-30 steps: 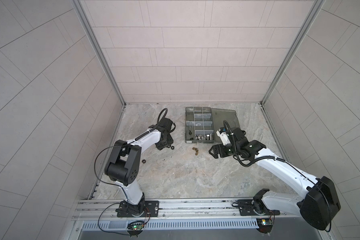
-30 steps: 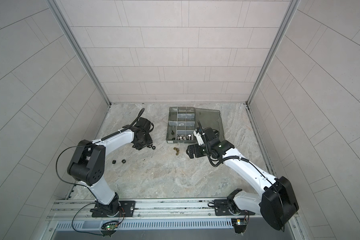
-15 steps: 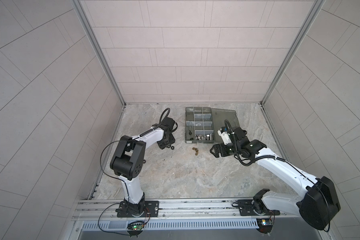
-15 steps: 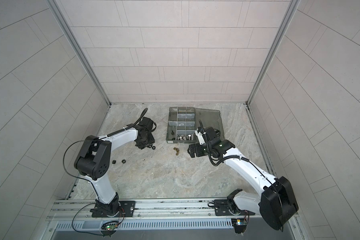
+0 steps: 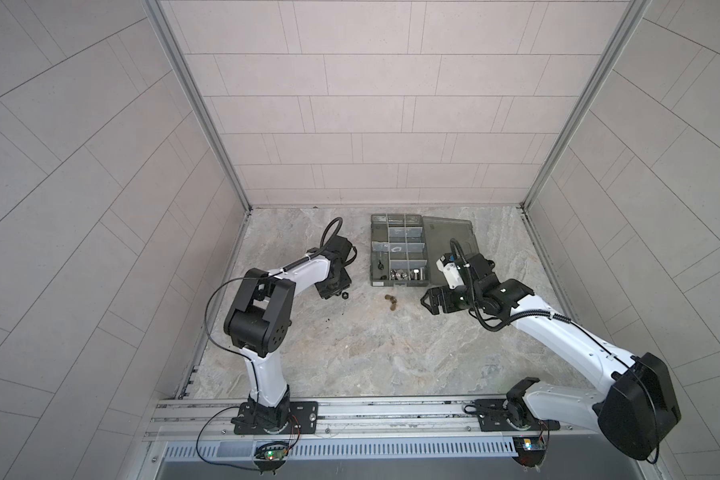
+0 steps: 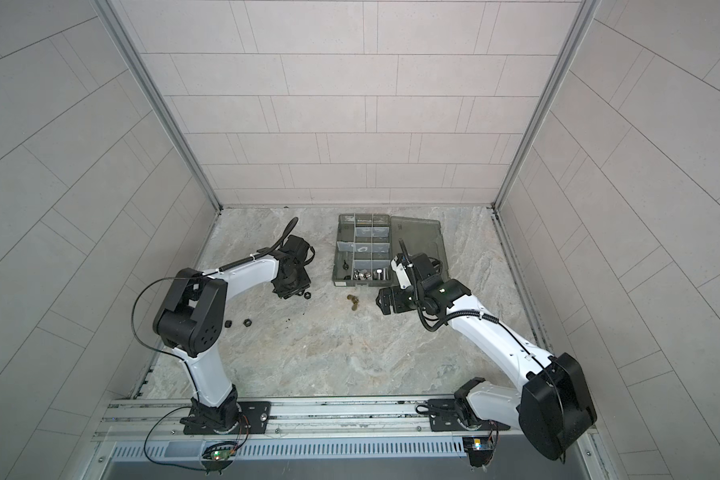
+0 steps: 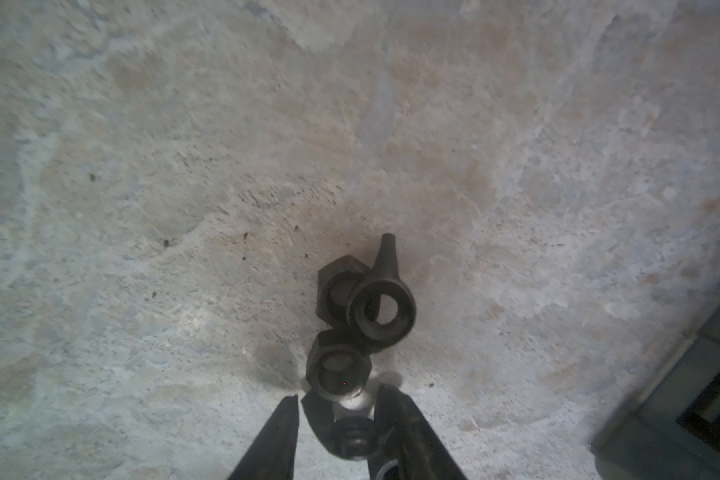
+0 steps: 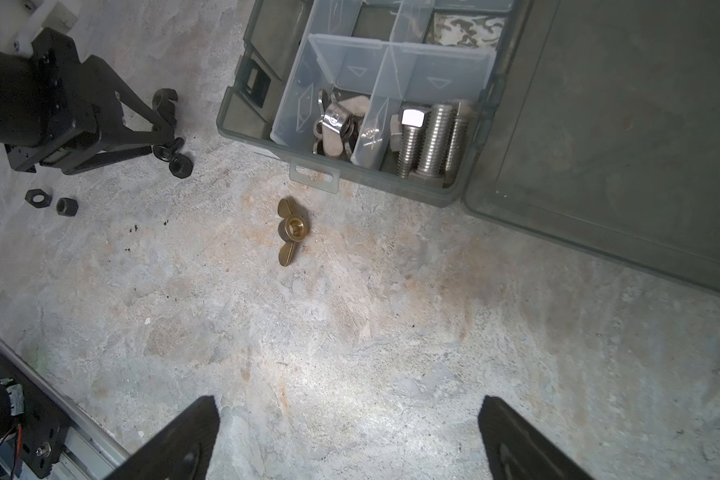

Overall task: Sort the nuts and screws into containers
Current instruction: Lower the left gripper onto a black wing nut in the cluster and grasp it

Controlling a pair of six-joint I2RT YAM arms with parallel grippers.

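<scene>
Three stubby silver hex-head bolts (image 8: 429,137) are seen lying side by side in a corner compartment of the smoky-grey translucent plastic organizer box (image 8: 233,112). Its hinged lid (image 8: 620,124) is laid open flat beside it. Silver wing nuts (image 8: 333,124) are held in the neighbouring compartment. A brass-coloured wing nut (image 8: 292,228) is seen on the marbled stone tabletop (image 8: 391,332), just in front of the box.

Farther off, a cluster of black nuts (image 7: 383,307), one of them winged, is found at the tip of the left gripper (image 7: 338,397). Its fingers are set on either side of one black hex nut (image 7: 346,434); whether that nut is actually clamped cannot be told. Two further black nuts (image 8: 38,197) are scattered apart from the cluster.

The right gripper (image 8: 348,403) is held over bare tabletop near the brass-coloured wing nut, its fingers spread wide and released.
</scene>
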